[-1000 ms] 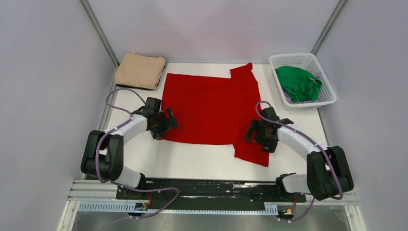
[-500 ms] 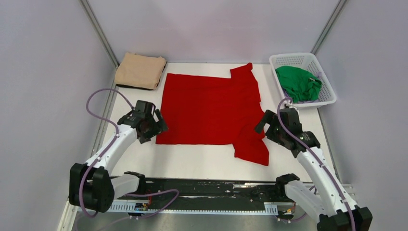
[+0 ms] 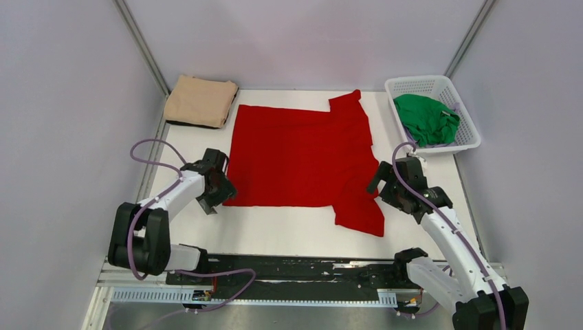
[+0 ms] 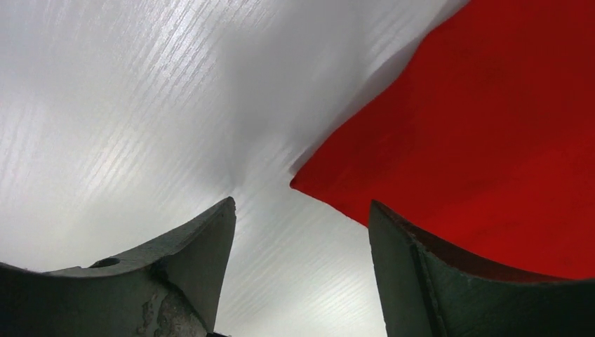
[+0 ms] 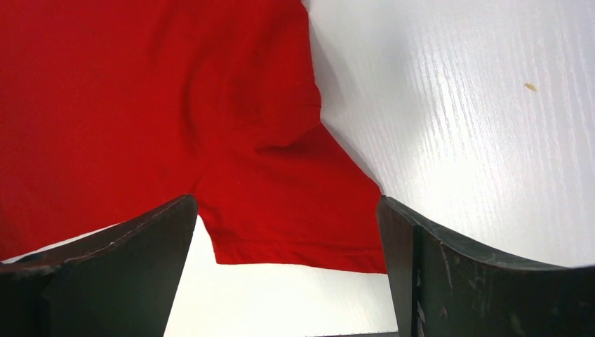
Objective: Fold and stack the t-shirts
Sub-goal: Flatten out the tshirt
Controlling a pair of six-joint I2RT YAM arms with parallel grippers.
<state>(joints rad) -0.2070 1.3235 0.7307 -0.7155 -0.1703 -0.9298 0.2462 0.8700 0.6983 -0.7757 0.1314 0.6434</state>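
Corner of red t-shirt (image 4: 484, 133) lies before left claw (image 4: 302, 203).

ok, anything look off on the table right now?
Nothing damaged or spilled. The red t-shirt lies flat but skewed, one sleeve splayed toward the near edge. The green t-shirt is bunched, unfolded, in the basket; the tan t-shirt is folded.

A white tabletop (image 3: 289, 230) with a faint wood grain stands in a booth of plain pale grey panels: a back wall (image 3: 302, 41), a left wall (image 3: 62, 103) and a right wall (image 3: 529, 82). A slim metal post (image 3: 141, 45) marks each back corner. A slotted aluminium rail (image 3: 309, 295) runs along the near edge. The light is soft and even, and the shadows are weak.
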